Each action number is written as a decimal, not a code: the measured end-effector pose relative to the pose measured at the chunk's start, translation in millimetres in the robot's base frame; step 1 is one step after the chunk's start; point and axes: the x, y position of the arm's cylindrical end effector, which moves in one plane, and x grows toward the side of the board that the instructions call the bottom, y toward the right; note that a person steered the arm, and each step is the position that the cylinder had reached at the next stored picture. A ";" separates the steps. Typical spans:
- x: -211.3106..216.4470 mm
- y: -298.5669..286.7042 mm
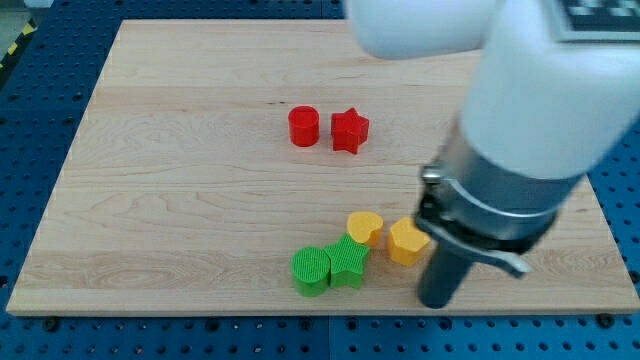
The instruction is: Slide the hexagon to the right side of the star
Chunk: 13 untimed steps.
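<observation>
Yellow is the colour of the task's block: the yellow hexagon (408,242) lies just up and to the view's left of my tip (437,302), close to it, though I cannot tell whether they touch. No pincer is fitted, only the dark rod, so there is nothing to be apart, together or clamped.

Further to the view's left of my tip sits the yellow heart (365,228), just beside the hexagon. Below the heart is the green star (349,262), pressed against the green cylinder (311,271). Well above my tip and to its left, the red star (350,131) stands beside the red cylinder (304,127) on the wooden table (150,150).

The first risk, as I judge it, is the choice of star: two are present and the task names neither colour. If the red one is meant, the hexagon needs a long push up the view. My tip sits low and to the right of the hexagon, so a careless shove would drive it into the heart and scatter the green pair. An off-centre contact could also spin the hexagon away, or carry it into the red star and knock that aside.
</observation>
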 end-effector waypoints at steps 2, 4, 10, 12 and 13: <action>-10.7 -39.2; -10.7 -14.0; -116.8 -8.1; -134.5 6.3; -107.0 30.9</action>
